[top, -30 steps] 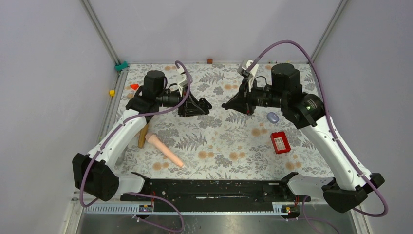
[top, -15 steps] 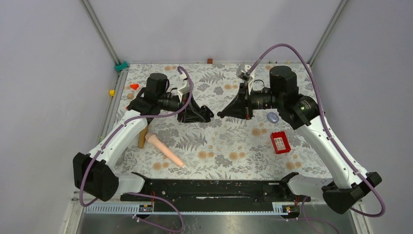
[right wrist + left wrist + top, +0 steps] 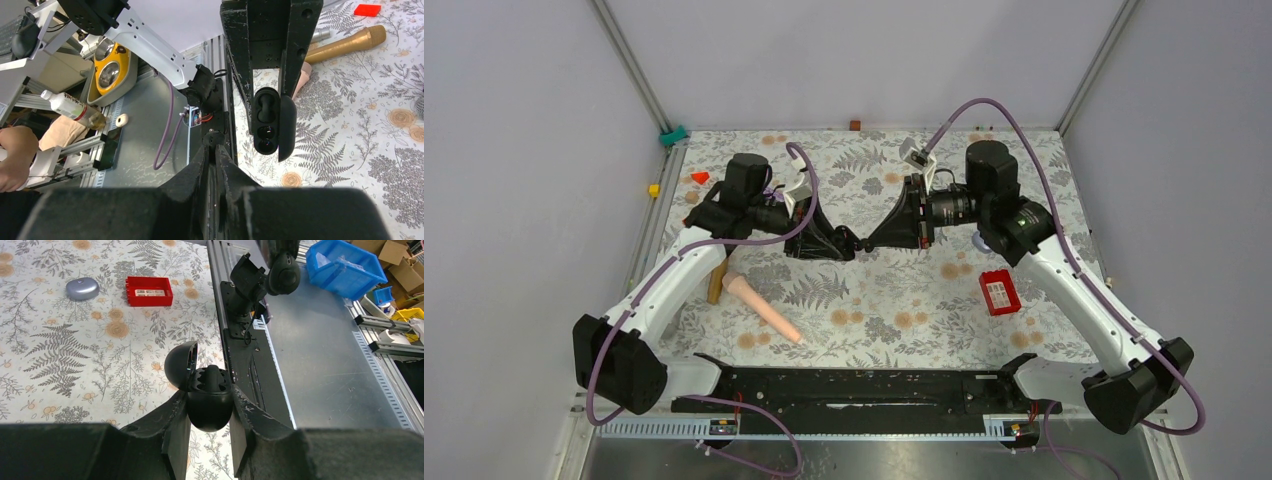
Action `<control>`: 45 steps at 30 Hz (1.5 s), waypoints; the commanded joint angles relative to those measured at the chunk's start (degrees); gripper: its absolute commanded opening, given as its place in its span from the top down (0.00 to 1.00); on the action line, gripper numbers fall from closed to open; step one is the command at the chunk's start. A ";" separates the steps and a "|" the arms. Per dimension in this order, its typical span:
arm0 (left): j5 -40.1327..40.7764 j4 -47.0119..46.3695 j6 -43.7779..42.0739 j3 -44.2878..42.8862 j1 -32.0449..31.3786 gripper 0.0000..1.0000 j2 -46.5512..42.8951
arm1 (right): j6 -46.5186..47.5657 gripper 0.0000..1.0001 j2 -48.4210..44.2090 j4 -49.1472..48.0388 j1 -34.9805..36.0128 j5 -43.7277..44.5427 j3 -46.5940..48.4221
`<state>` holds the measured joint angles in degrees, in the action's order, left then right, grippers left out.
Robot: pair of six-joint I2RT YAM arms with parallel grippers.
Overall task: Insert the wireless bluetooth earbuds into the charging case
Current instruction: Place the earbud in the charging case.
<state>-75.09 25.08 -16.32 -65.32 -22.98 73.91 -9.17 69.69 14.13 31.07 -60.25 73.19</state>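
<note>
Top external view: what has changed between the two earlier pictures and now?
The right claw, pinching what looks like an earbud, moved left and toward the near edge, so its tip now almost meets the left claw, which also shifted toward the near edge. The left claw keeps its grip on the open charging case; no grasp changed. The red box and the pink microphone stayed put.
</note>
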 commanded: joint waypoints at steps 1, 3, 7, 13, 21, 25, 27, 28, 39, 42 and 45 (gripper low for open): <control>-4.34 -0.65 -1.61 -0.05 -0.04 0.87 -1.41 | -2.52 0.96 0.18 -6.97 -0.22 -2.52 -1.88; -4.36 -0.64 -1.45 -0.11 0.00 0.86 -1.40 | -3.32 0.96 0.42 -8.87 -0.22 -2.55 -2.83; -4.25 -0.65 -1.26 -0.03 -0.04 0.86 -1.72 | -2.92 0.96 0.97 -11.21 -0.17 -2.32 -4.32; -4.18 -0.69 -0.92 -0.06 0.00 0.86 -1.72 | -1.08 0.96 1.31 -13.10 0.12 -2.11 -6.10; -4.11 -0.60 -0.82 -0.02 -0.02 0.85 -1.72 | 2.47 0.95 2.61 -12.35 1.54 -0.55 -7.00; -4.12 -0.64 -0.76 0.05 -0.02 0.84 -1.74 | 5.15 0.95 3.20 -11.58 2.40 -0.14 -7.16; -4.11 -0.65 -0.76 0.08 -0.01 0.85 -1.71 | 5.61 0.95 3.38 -11.58 2.56 -0.21 -7.28; -4.10 -0.61 -0.72 0.08 -0.04 0.84 -1.77 | 5.84 0.95 3.45 -11.56 2.67 -0.15 -7.27; -4.11 -0.67 -0.74 0.12 -0.04 0.84 -1.74 | 8.63 0.95 3.42 -10.33 2.97 -0.14 -7.53; -4.13 -0.60 -0.74 0.19 -0.02 0.84 -1.79 | 8.83 0.95 3.59 -10.31 3.24 -0.01 -7.58; -4.22 -0.63 -0.79 0.18 -0.08 0.84 -1.70 | 8.87 0.94 3.72 -10.48 3.61 0.40 -7.70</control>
<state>-76.38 26.02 -16.34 -65.10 -22.98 73.87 -1.67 73.32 4.51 33.63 -60.51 65.69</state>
